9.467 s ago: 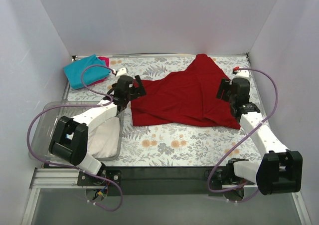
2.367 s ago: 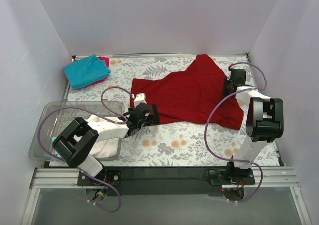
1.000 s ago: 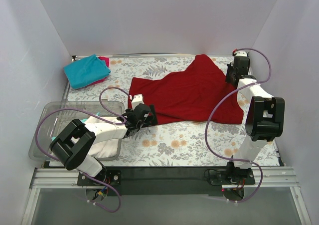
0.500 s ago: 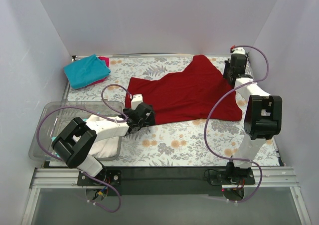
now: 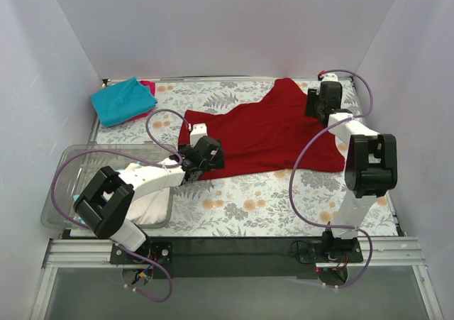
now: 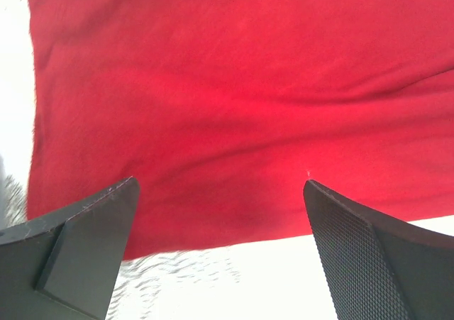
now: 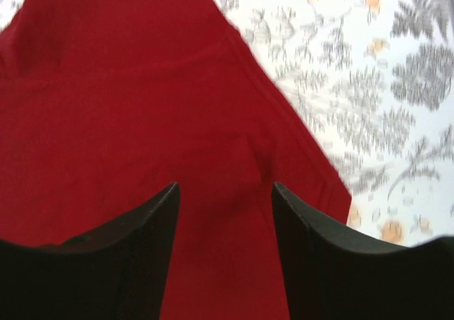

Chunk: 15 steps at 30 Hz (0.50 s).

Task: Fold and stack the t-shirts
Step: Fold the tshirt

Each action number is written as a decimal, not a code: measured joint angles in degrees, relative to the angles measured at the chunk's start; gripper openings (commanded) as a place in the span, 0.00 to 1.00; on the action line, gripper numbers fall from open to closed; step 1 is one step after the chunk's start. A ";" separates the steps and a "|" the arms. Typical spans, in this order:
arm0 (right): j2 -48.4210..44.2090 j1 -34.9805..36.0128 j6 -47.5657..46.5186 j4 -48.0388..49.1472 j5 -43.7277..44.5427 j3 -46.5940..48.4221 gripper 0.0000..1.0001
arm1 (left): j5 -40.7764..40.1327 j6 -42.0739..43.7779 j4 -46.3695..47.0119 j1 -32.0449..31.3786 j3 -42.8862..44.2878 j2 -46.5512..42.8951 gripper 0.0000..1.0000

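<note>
The dark red t-shirt [image 5: 266, 132] lies spread across the middle of the flowered table [image 5: 248, 199]. My left gripper [image 5: 211, 155] stands open at the shirt's near left hem; in the left wrist view the gripper [image 6: 220, 185] straddles that red edge [image 6: 234, 86] without pinching it. My right gripper [image 5: 313, 107] is open low over the shirt's far right part, and in the right wrist view the gripper [image 7: 225, 186] has flat red cloth [image 7: 128, 121] under the gap. A folded teal t-shirt [image 5: 122, 100] lies on a magenta-pink one [image 5: 148, 87] at the back left.
A clear plastic bin [image 5: 71, 157] sits at the near left with white cloth [image 5: 152, 201] in it. Pale walls enclose the table on three sides. Purple cables loop over both arms.
My right gripper has opened and let go of the red shirt after carrying its right side toward the back. The left gripper has crept up to the shirt's near hem.
</note>
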 measured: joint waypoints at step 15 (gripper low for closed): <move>-20.46 0.13 7.28 -4.98 -4.83 -25.97 0.51 | 11.37 -0.11 13.81 -0.59 -0.87 7.30 0.94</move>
